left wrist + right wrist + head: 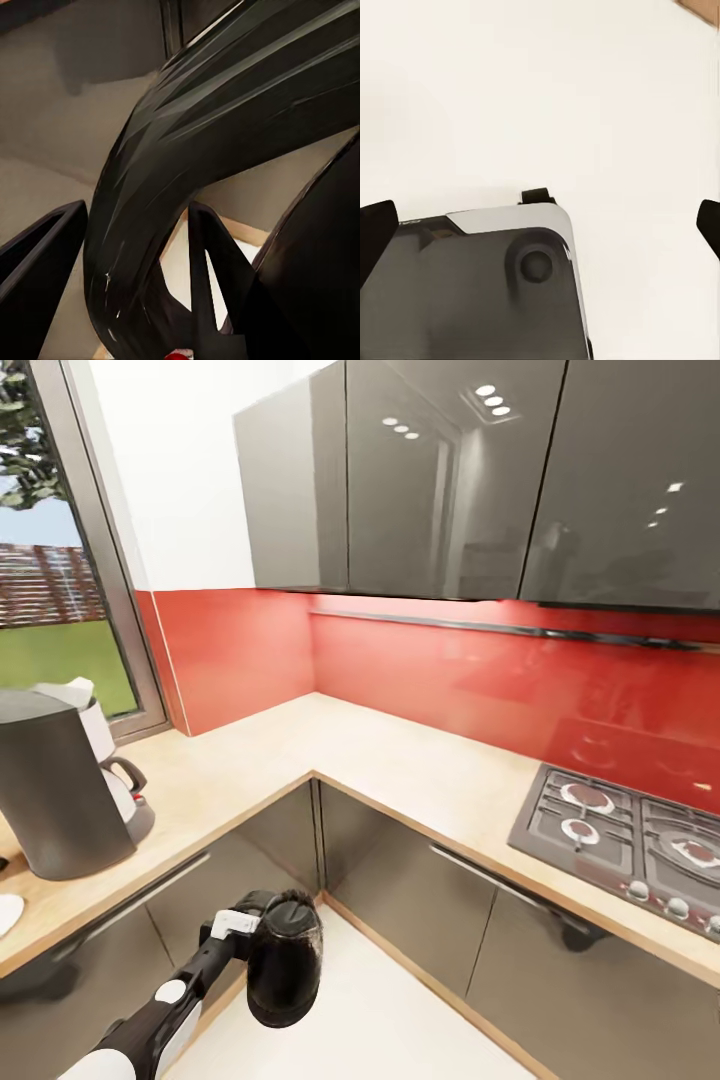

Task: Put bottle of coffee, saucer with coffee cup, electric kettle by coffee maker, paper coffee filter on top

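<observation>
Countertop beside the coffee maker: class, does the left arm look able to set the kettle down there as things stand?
Probably yes: the left tool holds the electric kettle below the countertop, and bare worktop right of the coffee maker looks unobstructed.

You see the L-shaped beige countertop (400, 760) carrying the dark grey coffee maker (55, 790) at its left end, a white saucer (8, 912) just beside it, and a gas hob (630, 840) at the right.

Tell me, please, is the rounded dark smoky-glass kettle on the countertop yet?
No. The kettle hangs from the left gripper, below the beige countertop edge.
</observation>
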`<state>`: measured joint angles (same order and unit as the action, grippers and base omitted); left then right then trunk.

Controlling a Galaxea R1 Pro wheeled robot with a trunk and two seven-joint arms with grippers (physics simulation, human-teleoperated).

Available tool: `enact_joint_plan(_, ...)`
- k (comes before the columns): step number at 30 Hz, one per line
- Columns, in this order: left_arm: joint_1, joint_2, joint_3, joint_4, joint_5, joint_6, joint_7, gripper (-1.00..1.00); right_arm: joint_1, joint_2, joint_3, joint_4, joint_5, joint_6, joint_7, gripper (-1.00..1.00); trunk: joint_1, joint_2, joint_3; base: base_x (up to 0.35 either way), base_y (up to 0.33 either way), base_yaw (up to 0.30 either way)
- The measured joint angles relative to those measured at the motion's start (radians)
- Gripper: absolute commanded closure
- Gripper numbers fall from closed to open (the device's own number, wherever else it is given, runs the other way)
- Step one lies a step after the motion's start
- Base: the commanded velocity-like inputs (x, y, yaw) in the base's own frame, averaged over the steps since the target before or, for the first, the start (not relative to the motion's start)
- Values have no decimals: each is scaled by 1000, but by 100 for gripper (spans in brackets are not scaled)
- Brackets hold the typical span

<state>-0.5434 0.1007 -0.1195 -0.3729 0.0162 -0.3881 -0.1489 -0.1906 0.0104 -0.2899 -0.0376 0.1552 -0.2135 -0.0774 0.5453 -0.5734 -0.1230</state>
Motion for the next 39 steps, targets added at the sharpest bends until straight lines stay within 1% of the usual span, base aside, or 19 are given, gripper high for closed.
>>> enact_joint_plan(8, 0, 0, 0, 0, 0, -1, 0, 100, 0, 0, 0, -1, 0, 0, 0, -100, 0, 0, 0, 94, -219, 3)
enact_joint_plan(13, 0, 0, 0, 0, 0, -1, 0, 100, 0, 0, 1, 0, 0, 1, 1, -100, 0, 0, 0, 18, -92, 64)
enact_joint_plan(30, 1, 0, 1, -1, 0, -1, 0, 100, 0, 0, 1, 0, 0, 1, 0, -100, 0, 0, 0, 0, -6, 263)
enact_joint_plan(39, 12, 0, -1, -3, -1, -1, 0, 100, 0, 0, 1, 1, 0, 1, 0, -100, 1, 0, 0, -157, -134, 277)
